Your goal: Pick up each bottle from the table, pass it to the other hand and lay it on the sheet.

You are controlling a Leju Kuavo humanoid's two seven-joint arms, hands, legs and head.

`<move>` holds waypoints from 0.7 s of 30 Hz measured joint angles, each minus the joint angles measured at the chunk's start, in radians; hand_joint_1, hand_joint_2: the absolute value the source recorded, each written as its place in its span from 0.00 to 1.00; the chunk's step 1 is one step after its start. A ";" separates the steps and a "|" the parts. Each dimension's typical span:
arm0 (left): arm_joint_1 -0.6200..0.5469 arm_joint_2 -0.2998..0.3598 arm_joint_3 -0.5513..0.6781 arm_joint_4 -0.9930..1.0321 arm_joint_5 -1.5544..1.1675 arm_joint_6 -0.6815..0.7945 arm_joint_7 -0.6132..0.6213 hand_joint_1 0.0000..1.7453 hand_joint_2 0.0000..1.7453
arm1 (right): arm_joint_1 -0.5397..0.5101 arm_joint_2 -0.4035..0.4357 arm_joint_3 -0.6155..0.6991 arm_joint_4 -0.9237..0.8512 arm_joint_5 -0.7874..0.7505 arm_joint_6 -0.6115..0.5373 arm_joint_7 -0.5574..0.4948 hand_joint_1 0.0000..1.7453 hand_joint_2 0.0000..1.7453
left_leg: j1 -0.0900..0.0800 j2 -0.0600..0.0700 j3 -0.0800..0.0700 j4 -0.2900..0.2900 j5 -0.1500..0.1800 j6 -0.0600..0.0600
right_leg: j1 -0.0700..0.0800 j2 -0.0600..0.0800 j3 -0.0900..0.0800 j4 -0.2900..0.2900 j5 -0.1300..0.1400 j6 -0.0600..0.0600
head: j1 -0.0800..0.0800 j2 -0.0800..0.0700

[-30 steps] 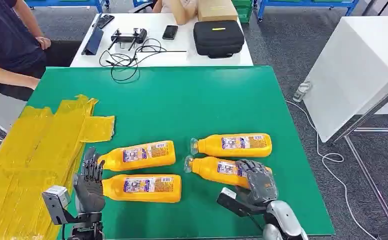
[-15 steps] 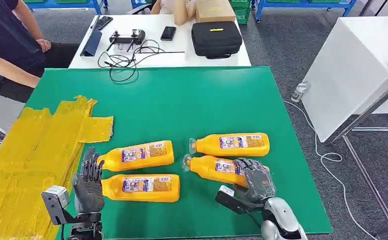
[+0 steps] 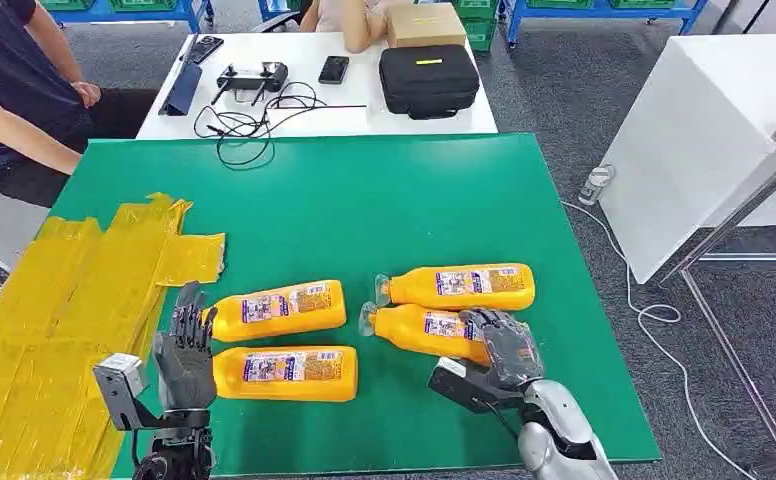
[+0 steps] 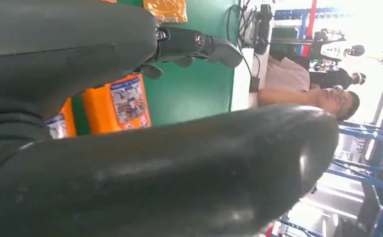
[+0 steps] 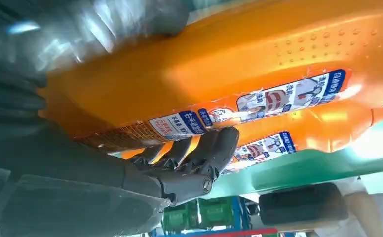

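Now, right hand: we see our right hand [image 3: 502, 345] wrapped around the near right bottle [image 3: 419, 329], which lies on the green table [image 3: 384, 200].
Left hand: our left hand [image 3: 186, 350] holds nothing, fingers apart, beside the near left bottle [image 3: 284, 373].
Sheet: the yellow sheet [image 3: 54, 310] lies left of the bottles.

The green table [image 3: 364, 200] carries a crumpled yellow sheet [image 3: 74, 300] along its left side and four orange bottles lying flat near its near edge, paired left [image 3: 282, 340] and right [image 3: 444, 308].
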 measured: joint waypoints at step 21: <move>-0.044 0.058 -0.028 0.138 0.119 0.033 -0.098 0.00 0.00 | 0.263 0.011 -0.133 -0.665 -0.406 0.078 -0.221 1.00 1.00 | 0.000 -0.011 -0.024 0.000 0.004 -0.001 | -0.001 -0.009 -0.020 0.001 0.000 0.000 | 0.000 0.000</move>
